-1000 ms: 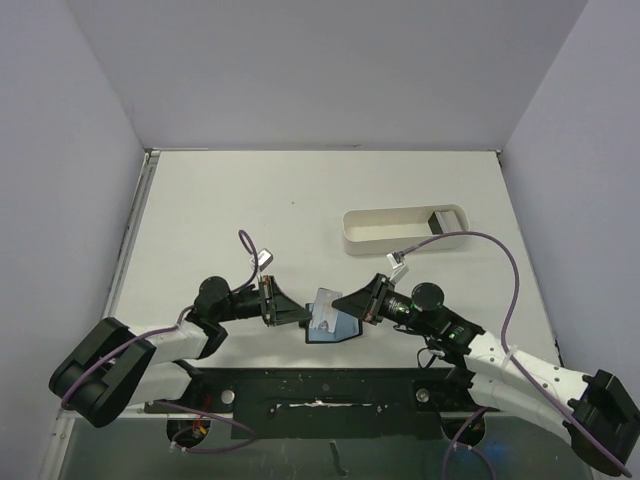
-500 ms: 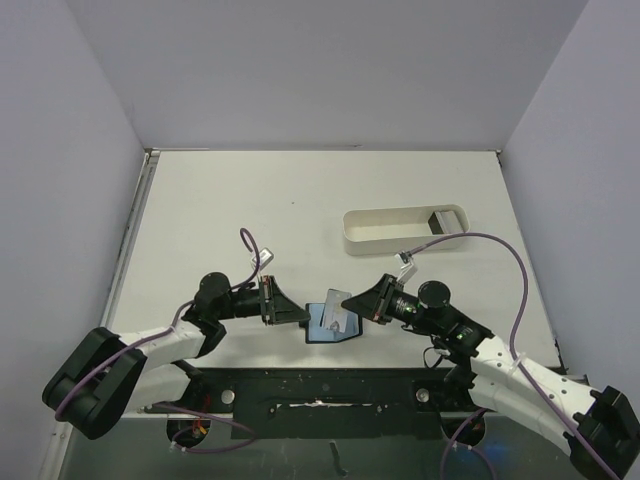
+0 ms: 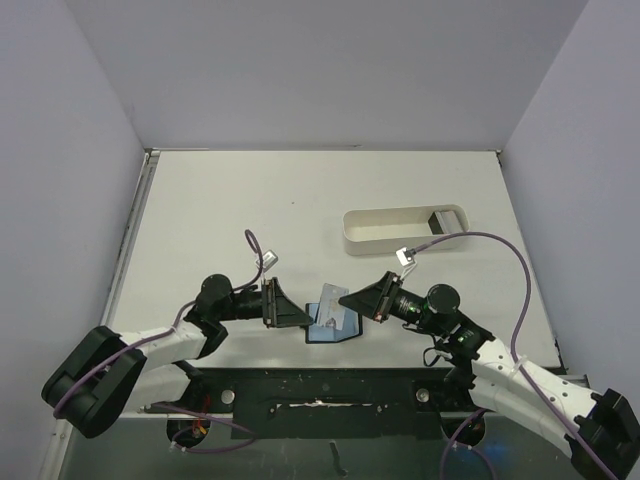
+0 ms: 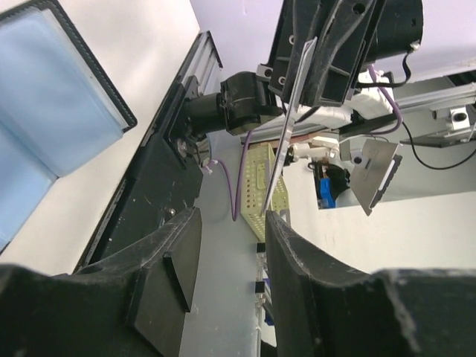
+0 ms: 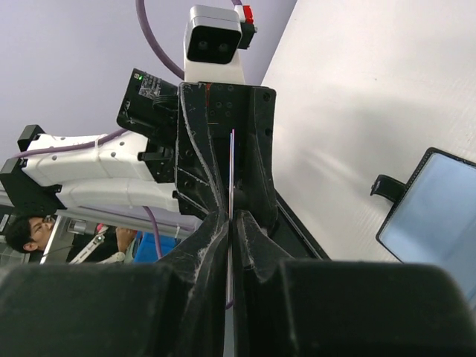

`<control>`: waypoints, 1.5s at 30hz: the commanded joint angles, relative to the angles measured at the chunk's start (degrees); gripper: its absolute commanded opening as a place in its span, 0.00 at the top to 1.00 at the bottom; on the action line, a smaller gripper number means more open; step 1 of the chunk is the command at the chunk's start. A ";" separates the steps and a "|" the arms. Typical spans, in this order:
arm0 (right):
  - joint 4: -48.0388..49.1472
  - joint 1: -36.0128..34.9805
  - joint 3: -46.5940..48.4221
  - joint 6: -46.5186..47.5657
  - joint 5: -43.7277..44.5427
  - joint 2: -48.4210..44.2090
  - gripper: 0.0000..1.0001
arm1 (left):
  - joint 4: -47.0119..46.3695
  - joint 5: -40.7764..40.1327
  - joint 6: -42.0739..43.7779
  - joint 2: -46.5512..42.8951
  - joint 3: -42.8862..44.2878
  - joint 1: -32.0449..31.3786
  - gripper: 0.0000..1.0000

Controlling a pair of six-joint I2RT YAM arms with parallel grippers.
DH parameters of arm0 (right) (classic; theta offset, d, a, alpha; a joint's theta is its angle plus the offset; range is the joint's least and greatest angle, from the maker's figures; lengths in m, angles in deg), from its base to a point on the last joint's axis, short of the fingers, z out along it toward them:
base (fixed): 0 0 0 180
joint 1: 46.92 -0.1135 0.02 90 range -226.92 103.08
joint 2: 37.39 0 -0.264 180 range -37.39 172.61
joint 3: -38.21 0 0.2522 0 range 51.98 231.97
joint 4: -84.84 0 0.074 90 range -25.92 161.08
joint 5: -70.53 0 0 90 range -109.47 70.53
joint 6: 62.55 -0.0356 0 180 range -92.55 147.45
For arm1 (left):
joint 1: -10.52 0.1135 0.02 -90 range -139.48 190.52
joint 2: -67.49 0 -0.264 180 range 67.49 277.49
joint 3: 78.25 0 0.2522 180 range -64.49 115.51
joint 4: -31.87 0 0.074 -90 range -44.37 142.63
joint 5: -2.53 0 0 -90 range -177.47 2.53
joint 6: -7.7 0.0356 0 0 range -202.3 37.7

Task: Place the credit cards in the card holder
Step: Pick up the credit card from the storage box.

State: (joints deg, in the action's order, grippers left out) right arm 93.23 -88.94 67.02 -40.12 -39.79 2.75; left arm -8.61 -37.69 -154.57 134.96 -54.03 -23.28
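**Grey card pinched over the open holder**

Pale grey and thin, one credit card [image 3: 327, 303] hangs above the desk [image 3: 250, 200] between the two arms, near the front edge. The right fingers [image 5: 207, 242] are clenched on one end of it; the right wrist view shows it edge-on as a thin line running out from between them. The left fingers [image 4: 172, 266] stand apart with a gap between them, released. In the left wrist view the card's free end [image 4: 277, 182] comes down just beside one of them; whether it touches cannot be told.

The card holder [image 3: 338, 331] lies open and flat on the desk just under the card, bluish pockets up, its snap tab [image 5: 388, 187] spread to one side. A long white tray [image 3: 400, 243] sits farther back on the right, well apart.
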 commanded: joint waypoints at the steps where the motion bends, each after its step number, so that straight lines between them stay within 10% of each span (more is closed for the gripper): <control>1: 7.69 -0.24 -0.99 -1.62 -1.40 0.91 1.00 | -6.87 0.04 -0.88 0.78 2.51 -2.34 0.62; 7: 8.56 -1.20 -0.99 -1.79 -0.97 1.99 1.00 | -12.51 -0.38 -3.54 3.46 2.57 -4.24 0.65; 13: 8.91 -2.01 -1.31 -1.87 -0.51 2.44 1.00 | -14.17 -0.34 -4.04 4.61 2.33 -4.30 0.91; 24: 5.52 -1.83 -0.24 -0.23 -2.30 0.77 1.00 | -14.17 -0.47 -3.52 1.31 1.32 -4.04 0.78; 33: 8.10 -1.97 -0.52 -0.73 -3.79 2.62 1.00 | -14.84 -0.43 -3.81 0.65 1.36 -4.08 1.00; 41: 5.36 -2.96 -0.57 -1.06 -0.57 2.73 0.67 | -10.53 -2.32 -1.29 0.31 1.23 -4.07 1.00; 45: 3.87 -3.85 -0.19 -1.04 0.41 4.57 0.82 | -8.66 -2.99 0.01 0.30 1.56 -3.95 1.00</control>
State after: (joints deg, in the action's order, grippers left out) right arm 97.01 -91.89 65.49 -41.43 -40.93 6.00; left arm -17.22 -39.29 -157.30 136.53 -53.84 -27.30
